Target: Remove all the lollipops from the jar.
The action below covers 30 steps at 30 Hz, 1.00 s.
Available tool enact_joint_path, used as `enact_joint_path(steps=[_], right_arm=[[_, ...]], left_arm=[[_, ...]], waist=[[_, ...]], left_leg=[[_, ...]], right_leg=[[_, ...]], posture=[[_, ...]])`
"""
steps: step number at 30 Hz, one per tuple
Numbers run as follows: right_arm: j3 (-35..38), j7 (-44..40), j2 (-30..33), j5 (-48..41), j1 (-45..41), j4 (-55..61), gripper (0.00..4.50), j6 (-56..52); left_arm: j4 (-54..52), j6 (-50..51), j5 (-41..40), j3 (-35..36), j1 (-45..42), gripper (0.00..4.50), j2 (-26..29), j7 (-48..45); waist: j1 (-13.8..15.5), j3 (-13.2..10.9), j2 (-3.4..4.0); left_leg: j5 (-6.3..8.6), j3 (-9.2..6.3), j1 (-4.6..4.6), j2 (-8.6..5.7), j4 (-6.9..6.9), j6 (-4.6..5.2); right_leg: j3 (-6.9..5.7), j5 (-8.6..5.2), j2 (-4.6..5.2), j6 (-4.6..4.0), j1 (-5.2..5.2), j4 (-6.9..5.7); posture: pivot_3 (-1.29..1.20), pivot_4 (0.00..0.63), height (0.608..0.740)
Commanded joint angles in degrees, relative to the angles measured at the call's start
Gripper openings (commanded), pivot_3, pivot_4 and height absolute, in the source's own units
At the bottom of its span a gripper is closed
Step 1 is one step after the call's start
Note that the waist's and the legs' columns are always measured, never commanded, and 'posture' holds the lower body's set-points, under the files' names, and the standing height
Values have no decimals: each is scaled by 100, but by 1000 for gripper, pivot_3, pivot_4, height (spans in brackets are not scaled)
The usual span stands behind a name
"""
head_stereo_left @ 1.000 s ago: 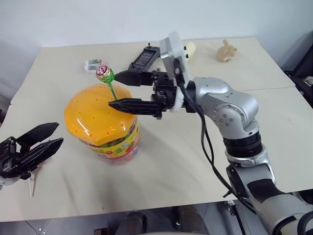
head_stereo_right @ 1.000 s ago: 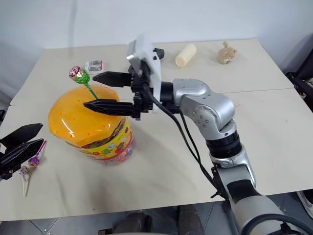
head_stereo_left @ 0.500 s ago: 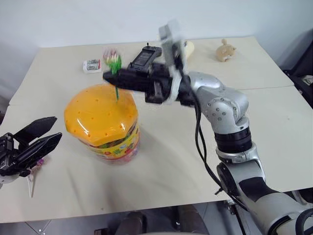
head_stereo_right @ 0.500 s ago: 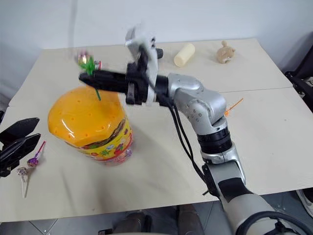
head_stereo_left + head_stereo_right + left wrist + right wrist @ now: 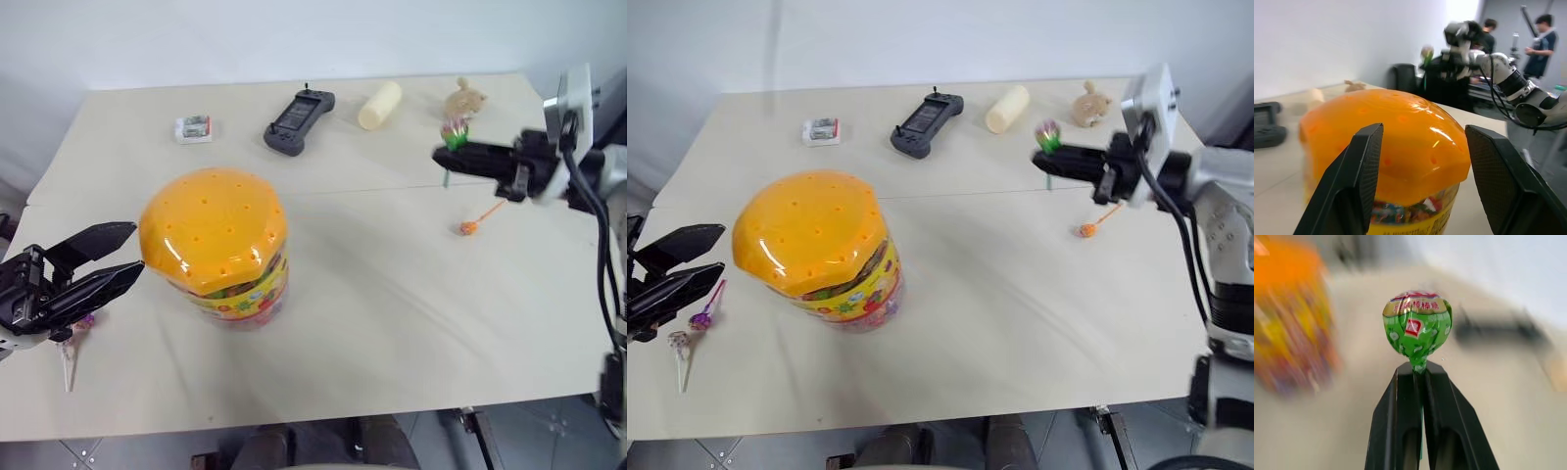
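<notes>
The jar point(image 5: 217, 250), a clear tub with a domed orange lid, stands left of the table's middle. My right gripper point(image 5: 441, 157) hangs over the right side of the table, far from the jar. It is shut on the green stick of a lollipop point(image 5: 1417, 325) whose wrapped head rises above the fingertips. An orange-stick lollipop point(image 5: 470, 227) lies on the table below that gripper. My left gripper point(image 5: 135, 248) is open just left of the jar, its fingers point(image 5: 1364, 171) facing the lid without touching it. A purple-stick lollipop point(image 5: 700, 318) and a white-stick one point(image 5: 676, 345) lie under it.
Along the far side of the table lie a small box point(image 5: 192, 128), a dark game controller point(image 5: 299, 110), a cream cylinder point(image 5: 380, 104) and a small tan figure point(image 5: 464, 96). In the left wrist view, people point(image 5: 1540, 32) stand in the room's background.
My right gripper shut on the green-stick lollipop, pulled it up out of the jar's lid and swung it far to the right. The left gripper stayed beside the jar.
</notes>
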State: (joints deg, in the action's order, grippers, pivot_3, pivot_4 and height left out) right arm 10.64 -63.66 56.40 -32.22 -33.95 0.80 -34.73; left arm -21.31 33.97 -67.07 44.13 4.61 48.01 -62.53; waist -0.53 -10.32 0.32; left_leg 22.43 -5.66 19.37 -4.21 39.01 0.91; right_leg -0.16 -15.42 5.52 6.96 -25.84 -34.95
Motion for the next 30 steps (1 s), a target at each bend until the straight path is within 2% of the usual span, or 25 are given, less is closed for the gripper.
enact_joint_path(steps=[1, 3, 7, 10, 15, 21, 25, 30], right_arm=[[208, 4, 219, 833, 1396, 34, 52, 1081], [180, 103, 185, 1141, 1910, -187, 52, 1483], [27, 506, 264, 1913, 2354, -819, 52, 2153], [220, 191, 243, 1695, 2639, -915, 779, 2198], [595, -166, 99, 1261, 2930, -780, 2437, 2368], [762, -763, -33, 931, 2814, -1107, 4473, 3010], [838, -1272, -148, 652, 2610, -1442, 4494, 3409], [940, -1488, -317, 436, 2224, -1803, 4494, 3789]], left_arm=[[298, -31, 127, 33, -92, 2858, 217, -256], [418, -36, 195, -21, -150, 2858, 302, -357], [507, 58, 226, -10, -210, 2858, 489, -549], [512, 181, 185, 64, -200, 2858, 662, -737], [460, 423, 130, 145, -157, 2858, 967, -1103], [478, 370, 274, 130, -294, 2858, 1118, -1459], [402, 390, 319, 153, -282, 2858, 1105, -1513], [747, 60, 937, 464, 131, 2858, 791, -1276]], waist=[[31, 0, -1], [34, 0, -1], [28, -4, 6], [37, -4, 7], [42, -4, 8], [40, -5, 9], [39, -5, 9], [20, -7, 15]], left_leg=[[1, -1, -1, 3, 3, -2], [0, 10, -5, 0, 17, -2], [-14, 65, -28, -7, 24, 4], [-16, 63, -41, 1, 25, -3], [-12, 44, -31, 6, 21, -7], [-11, 42, -30, 6, 21, -6], [-11, 42, -30, 4, 21, -6], [-10, 43, -31, 8, 21, -7]], right_leg=[[-1, 0, -2, 0, 3, -1], [-1, 1, -2, 2, 4, -2], [15, 17, 13, 26, 9, -2], [33, 19, 12, 21, 16, -5], [31, 16, 9, 12, 14, 3], [28, 17, 8, 13, 16, 9], [28, 18, 11, 13, 17, 8], [27, 17, 8, 13, 17, 8]], posture=[[0, 150, 740], [0, 150, 740], [0, 150, 740], [0, 150, 740], [0, 150, 740], [0, 150, 740], [0, 150, 740], [0, 150, 740]])
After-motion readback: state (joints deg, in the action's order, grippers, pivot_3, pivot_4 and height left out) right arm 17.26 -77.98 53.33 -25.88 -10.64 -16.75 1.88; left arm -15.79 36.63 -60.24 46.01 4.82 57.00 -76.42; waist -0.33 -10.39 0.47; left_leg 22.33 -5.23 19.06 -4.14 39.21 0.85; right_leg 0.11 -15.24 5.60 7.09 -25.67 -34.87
